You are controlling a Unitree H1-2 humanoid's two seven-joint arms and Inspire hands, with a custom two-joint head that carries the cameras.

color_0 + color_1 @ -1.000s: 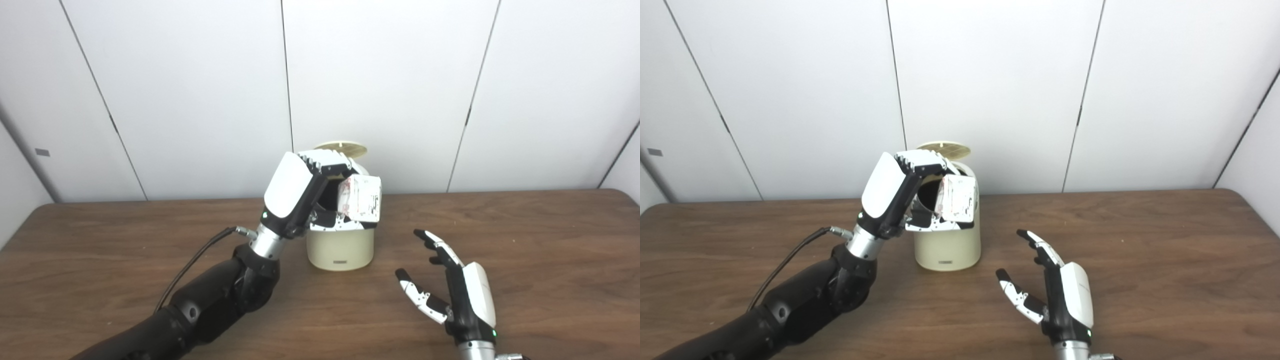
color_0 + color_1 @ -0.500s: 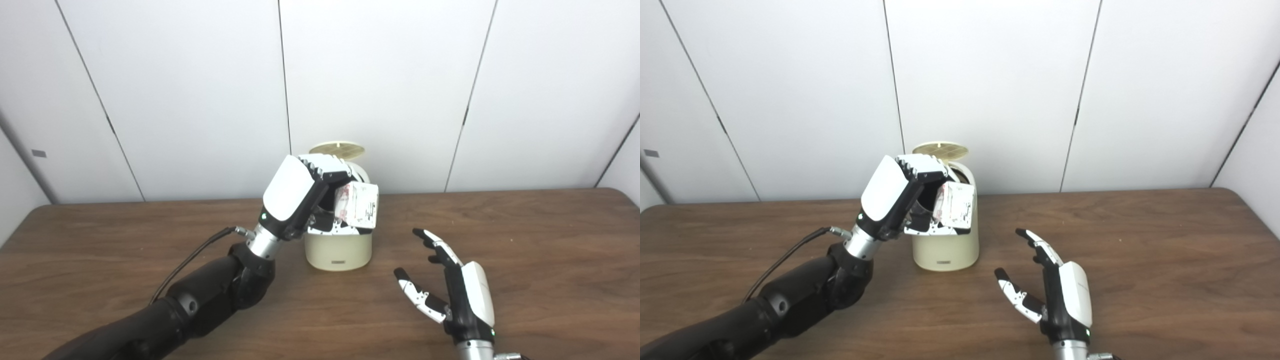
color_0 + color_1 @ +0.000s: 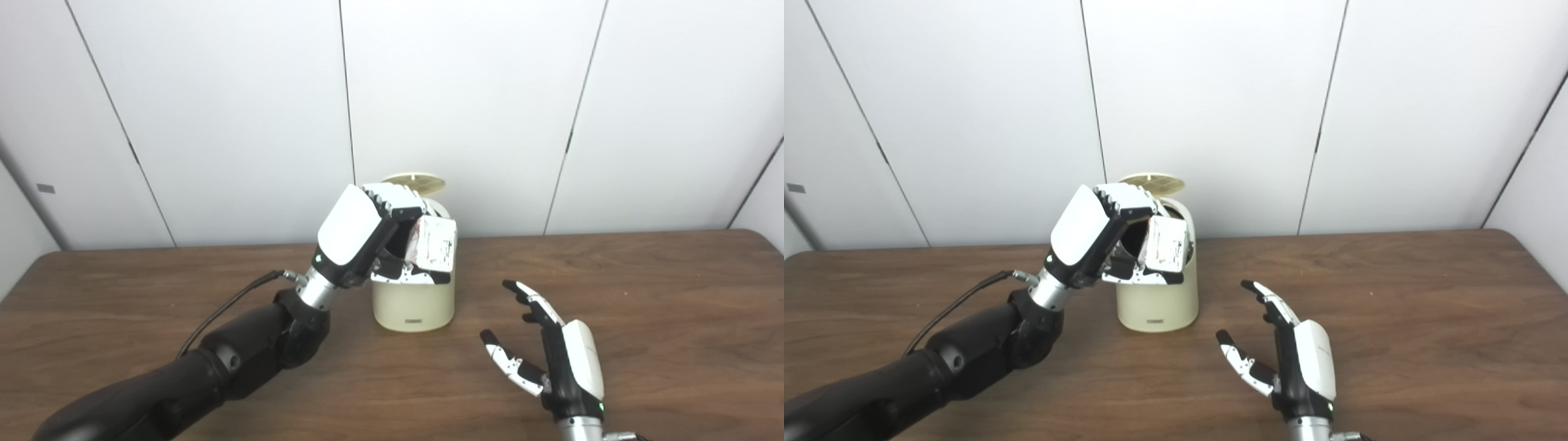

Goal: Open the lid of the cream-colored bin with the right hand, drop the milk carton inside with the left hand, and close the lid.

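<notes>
The cream-colored bin [image 3: 414,303] stands at the middle of the table with its round lid [image 3: 414,180] swung up behind it. My left hand [image 3: 361,236] is shut on the white milk carton [image 3: 433,244], holding it tilted in front of the bin's open mouth, above the front rim. How far the carton reaches into the opening is hidden by the hand. My right hand [image 3: 560,352] hovers open, fingers spread, over the table to the right of the bin and nearer to me, touching nothing.
The brown wooden table [image 3: 643,294] runs the full width of the view, its far edge against white wall panels [image 3: 465,92]. A black cable [image 3: 226,309] loops from the left wrist toward the forearm.
My left hand has carried the carton a little left and farther toward the bin's mouth. The right hand has stayed open in about the same place. The camera has shifted slightly.
</notes>
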